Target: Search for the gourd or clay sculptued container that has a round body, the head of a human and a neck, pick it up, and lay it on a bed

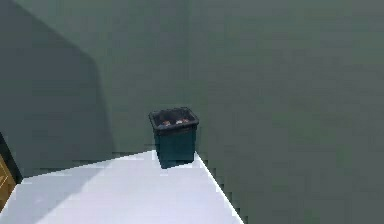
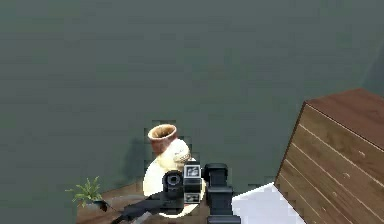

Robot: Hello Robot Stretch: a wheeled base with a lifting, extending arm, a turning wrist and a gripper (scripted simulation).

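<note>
Risks first. The cream, round-bodied clay container with a terracotta flared mouth [image 2: 171, 153] sits lower centre of the arm side view, on a brown flat surface [image 2: 118, 199]. The gripper [image 2: 158, 199] is right in front of its belly. I can't tell the finger spacing, whether they touch the body, or whether anything is held.

- The belly is round and smooth, so I'd expect an off-centre grab to squirt it sideways or roll it off the surface.
- A lift without a real hold would likely tip it.
- The small green plant in a dark pot [image 2: 88, 190] is just beside it at lower left. A sweep of the fingers that way could knock it over.
- The brown plank-sided wooden furniture [image 2: 335, 150] at right is near the dark arm bar [image 2: 221, 203], so it could clip when the base turns.

Orientation: the long axis is roughly vertical, with the mouth pointing up and the body at the bottom. There may be a slight lean, but it's hard to say.

In the forward view a dark teal bin [image 1: 174, 137] stands at centre against the wall. It's not relevant to the grab.
</note>
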